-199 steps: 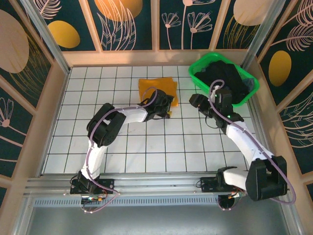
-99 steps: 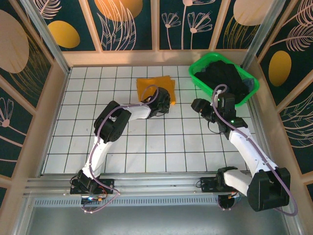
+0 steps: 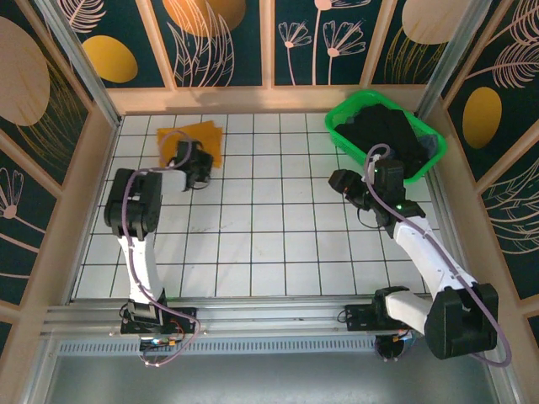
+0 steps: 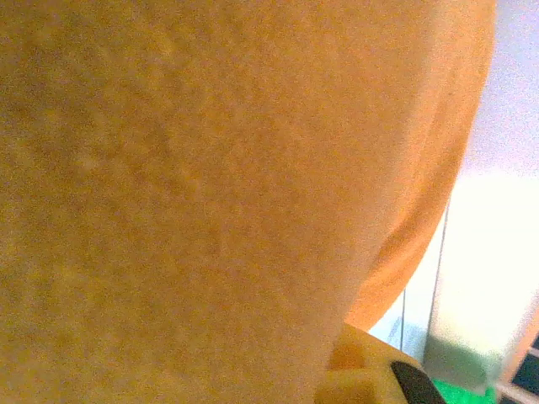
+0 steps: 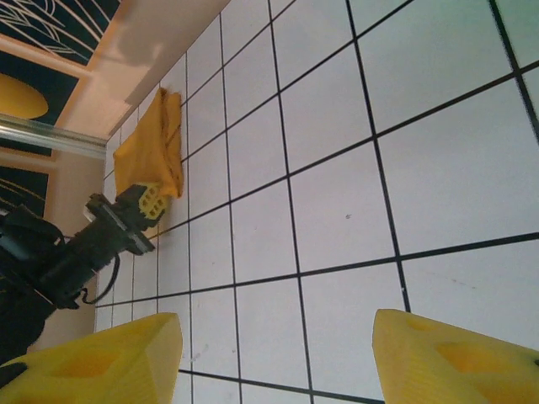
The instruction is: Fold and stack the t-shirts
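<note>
One folded shirt: the mustard orange-yellow soft cloth t-shirt (image 3: pixel 195 137) lay flat, far to the left of the green plastic bin (image 3: pixel 335 126).
Dark shirts: black cloth t-shirts (image 3: pixel 389 135) were heaped inside the bin.
Left gripper (image 3: pixel 200 171): at the mustard shirt's near edge; it was gripping the shirt.
Right gripper (image 5: pixel 274 337): just left of the bin, fingers partly open, empty.
Handling: light and limp, likely to unfold; best pinched through all layers at an edge.

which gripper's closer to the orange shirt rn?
Left. The left gripper is at the near edge of the orange shirt; the right gripper hangs far to its right, beside the green bin.
</note>
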### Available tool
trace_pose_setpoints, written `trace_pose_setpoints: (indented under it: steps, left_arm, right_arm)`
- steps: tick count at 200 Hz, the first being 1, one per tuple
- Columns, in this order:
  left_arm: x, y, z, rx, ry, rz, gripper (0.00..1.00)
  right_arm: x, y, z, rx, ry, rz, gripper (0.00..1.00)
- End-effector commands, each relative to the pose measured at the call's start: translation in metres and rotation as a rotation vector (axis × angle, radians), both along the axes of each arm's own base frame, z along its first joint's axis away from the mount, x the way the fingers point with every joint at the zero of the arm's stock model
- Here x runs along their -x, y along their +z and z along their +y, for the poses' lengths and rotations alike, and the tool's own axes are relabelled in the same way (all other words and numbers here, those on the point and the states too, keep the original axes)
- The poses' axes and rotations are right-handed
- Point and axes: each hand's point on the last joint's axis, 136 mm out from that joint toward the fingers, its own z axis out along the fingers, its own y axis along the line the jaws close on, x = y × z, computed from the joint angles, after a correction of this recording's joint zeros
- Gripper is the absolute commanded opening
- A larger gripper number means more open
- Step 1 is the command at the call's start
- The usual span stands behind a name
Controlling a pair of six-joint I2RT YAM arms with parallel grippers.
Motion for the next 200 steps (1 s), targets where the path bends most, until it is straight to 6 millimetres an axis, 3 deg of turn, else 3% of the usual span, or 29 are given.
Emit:
trace_pose_setpoints:
  steps: [1, 29, 75, 83, 87, 92, 95, 98, 127, 153, 175, 200]
  left_arm:
    - [0.019, 0.003, 0.037, -0.196, -0.230, 0.014, 0.00]
    - [0.032, -0.006, 0.085, -0.230, -0.246, 0.042, 0.00]
    - [0.043, -0.004, 0.096, -0.306, -0.294, 0.067, 0.00]
    - [0.045, 0.003, 0.098, -0.317, -0.286, 0.060, 0.26]
    - [0.046, 0.008, 0.099, -0.323, -0.279, 0.056, 0.49]
    - [0.047, 0.016, 0.100, -0.328, -0.264, 0.047, 0.70]
    - [0.048, 0.021, 0.101, -0.329, -0.257, 0.039, 0.91]
    - [0.049, 0.028, 0.101, -0.330, -0.250, 0.025, 0.98]
    - [0.065, 0.108, 0.096, -0.346, -0.163, -0.122, 0.99]
    - [0.088, 0.158, 0.084, -0.300, -0.033, -0.199, 0.99]
    - [0.112, 0.173, 0.073, -0.342, 0.034, -0.219, 0.99]
    - [0.140, 0.177, 0.103, -0.537, 0.138, -0.164, 0.99]
  right_arm:
    - [-0.008, 0.008, 0.011, -0.040, 0.058, -0.046, 0.62]
    - [-0.013, 0.009, 0.019, -0.064, 0.104, -0.060, 0.62]
    - [-0.014, 0.040, 0.032, -0.134, 0.174, -0.204, 0.67]
    - [-0.013, 0.046, 0.033, -0.151, 0.181, -0.232, 0.71]
    - [-0.013, 0.049, 0.034, -0.159, 0.184, -0.242, 0.73]
    - [-0.014, 0.051, 0.035, -0.166, 0.187, -0.250, 0.77]
    - [-0.014, 0.053, 0.035, -0.172, 0.185, -0.253, 0.86]
    - [-0.015, 0.055, 0.035, -0.178, 0.186, -0.256, 0.96]
    - [-0.025, 0.057, 0.027, -0.209, 0.125, -0.230, 0.99]
    - [-0.030, 0.067, -0.004, -0.098, -0.033, -0.259, 0.99]
    - [-0.029, 0.065, -0.042, 0.077, -0.204, -0.240, 0.99]
    - [-0.033, 0.024, -0.104, 0.364, -0.468, -0.101, 0.99]
